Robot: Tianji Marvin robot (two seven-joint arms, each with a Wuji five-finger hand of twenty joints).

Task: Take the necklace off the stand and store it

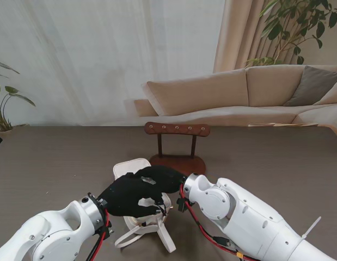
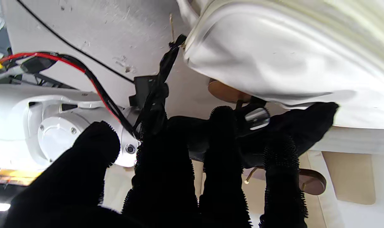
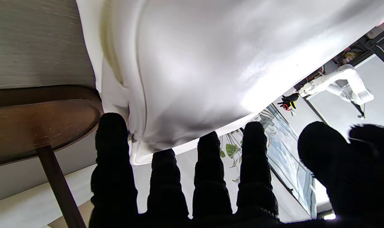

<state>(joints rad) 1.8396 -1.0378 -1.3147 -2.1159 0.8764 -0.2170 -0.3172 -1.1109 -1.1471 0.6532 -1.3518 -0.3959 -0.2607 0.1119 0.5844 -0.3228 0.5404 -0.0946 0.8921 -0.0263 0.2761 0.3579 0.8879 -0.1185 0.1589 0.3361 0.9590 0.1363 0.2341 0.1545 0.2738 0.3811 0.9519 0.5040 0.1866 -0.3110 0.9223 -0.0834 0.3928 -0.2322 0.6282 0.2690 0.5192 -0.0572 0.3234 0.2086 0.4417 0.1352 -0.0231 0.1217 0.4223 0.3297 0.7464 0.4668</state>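
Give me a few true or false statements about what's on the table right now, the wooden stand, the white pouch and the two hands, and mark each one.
1. A necklace hangs from the pegs of the wooden stand. False: the pegs are bare in the stand camera's view.
2. Both hands are at the white pouch. True: the left hand and the right hand meet over it.
3. The pouch lies farther from me than the stand. False: it lies nearer to me, in front of the stand's base.
4. The stand is upright on the table. True.
5. The right hand's fingers are curled into a tight fist. False: the right wrist view shows them extended and spread at the pouch's edge.
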